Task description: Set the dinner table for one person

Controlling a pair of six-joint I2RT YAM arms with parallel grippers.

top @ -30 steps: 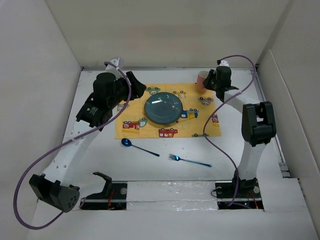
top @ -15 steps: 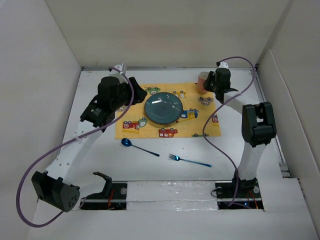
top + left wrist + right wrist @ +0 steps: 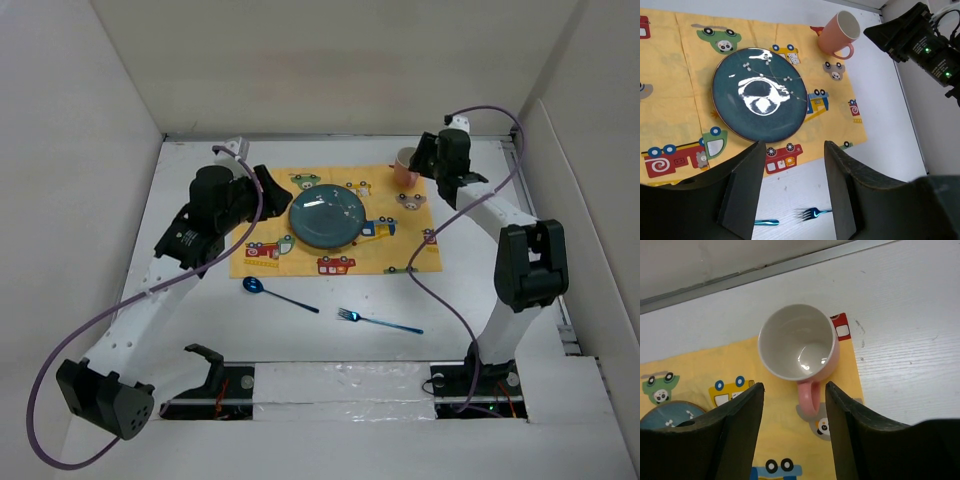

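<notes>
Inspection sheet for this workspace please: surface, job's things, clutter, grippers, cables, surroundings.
Surface: white dinner table, yellow cartoon placemat spread flat on it.
Job's things: teal plate centred on placemat; pink mug upright on its far right corner; blue spoon and blue fork on bare table, nearer than placemat.
Clutter: nothing seen.
Grippers: left gripper open, empty, left of plate; right gripper open above the mug.
Cables: purple cables loop from both wrists.
Surroundings: plain white walls.

— What lay on the white table (image 3: 300, 345)?
— A yellow placemat (image 3: 300, 262) in the middle. Closer to the near edge, a blue spoon (image 3: 278, 295) and a blue fork (image 3: 380, 321), not touching.
</notes>
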